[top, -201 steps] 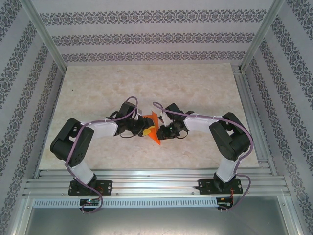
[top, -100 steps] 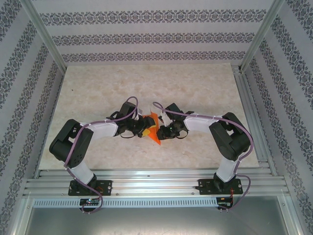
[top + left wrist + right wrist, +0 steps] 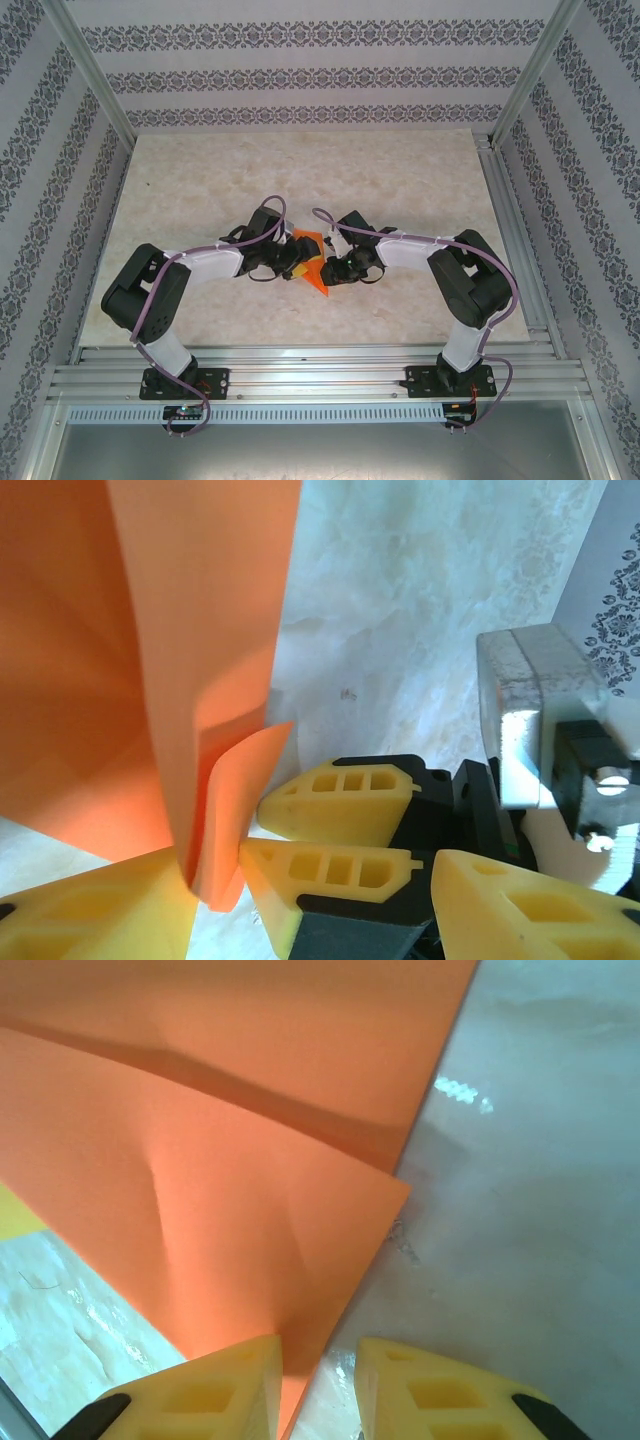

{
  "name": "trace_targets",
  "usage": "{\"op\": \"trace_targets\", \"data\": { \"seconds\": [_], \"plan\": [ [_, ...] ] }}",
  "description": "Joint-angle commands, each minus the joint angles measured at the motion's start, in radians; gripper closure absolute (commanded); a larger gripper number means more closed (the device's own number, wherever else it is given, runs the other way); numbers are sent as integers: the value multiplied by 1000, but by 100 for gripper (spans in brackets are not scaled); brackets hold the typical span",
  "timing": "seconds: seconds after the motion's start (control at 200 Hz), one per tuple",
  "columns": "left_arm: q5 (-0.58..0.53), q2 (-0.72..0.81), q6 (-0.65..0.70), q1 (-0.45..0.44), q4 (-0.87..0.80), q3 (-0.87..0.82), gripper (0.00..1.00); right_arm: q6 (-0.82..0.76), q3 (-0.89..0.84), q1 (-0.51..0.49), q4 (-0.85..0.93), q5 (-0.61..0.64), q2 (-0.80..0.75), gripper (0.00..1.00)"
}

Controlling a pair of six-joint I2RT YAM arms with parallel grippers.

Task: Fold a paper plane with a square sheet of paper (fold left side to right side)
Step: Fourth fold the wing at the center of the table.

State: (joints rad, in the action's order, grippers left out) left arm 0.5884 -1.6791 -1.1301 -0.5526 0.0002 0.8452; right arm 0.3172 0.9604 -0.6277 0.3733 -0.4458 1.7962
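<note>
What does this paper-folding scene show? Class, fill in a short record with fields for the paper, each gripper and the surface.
paper: square sheet of paper, bright orange, creased, one layer overlapping another
location: middle of the table, between the two grippers
left gripper: jaws wide open, one finger beside the paper's edge
right gripper: jaws narrowly apart, the paper's corner between them; whether it pinches is unclear
surface: pale, marbled
</note>
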Motion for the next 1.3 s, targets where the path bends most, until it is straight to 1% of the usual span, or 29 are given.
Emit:
{"op": "trace_targets", "data": {
  "seconds": [0.0,0.06,0.16,0.205,0.34,0.49,0.629,0.714,0.849,0.959,1.059,1.294],
  "plan": [
    [-31,9,65,-12,-51,41,38,3,-4,-13,-15,-5,47,73],
    [-34,-5,66,-12,-54,40,45,3,-2,-13,-14,-5,47,73],
    [-42,-16,66,-12,-62,43,63,9,-2,-13,-22,-13,43,73],
    [-51,-16,73,-12,-81,49,69,12,-2,-12,-24,-15,40,73],
    [-83,-14,118,-12,-181,89,81,40,-18,9,-65,-49,12,72],
    [-103,-13,141,-12,-225,104,90,53,-35,40,-72,-59,-54,69],
    [-102,-14,147,-12,-237,107,95,63,-51,68,-62,-74,-118,69],
    [-105,-11,151,-12,-245,111,97,74,-52,67,-61,-98,-136,75],
    [-112,-5,159,-12,-262,118,98,112,-61,44,-103,-133,-140,78],
    [-114,-2,158,-12,-266,119,99,133,-62,24,-132,-140,-109,85],
    [-114,-4,155,-12,-266,119,100,145,-62,12,-156,-145,-72,89],
    [-108,-8,137,-13,-266,126,100,155,-54,1,-197,-151,4,92]
  ]
}}
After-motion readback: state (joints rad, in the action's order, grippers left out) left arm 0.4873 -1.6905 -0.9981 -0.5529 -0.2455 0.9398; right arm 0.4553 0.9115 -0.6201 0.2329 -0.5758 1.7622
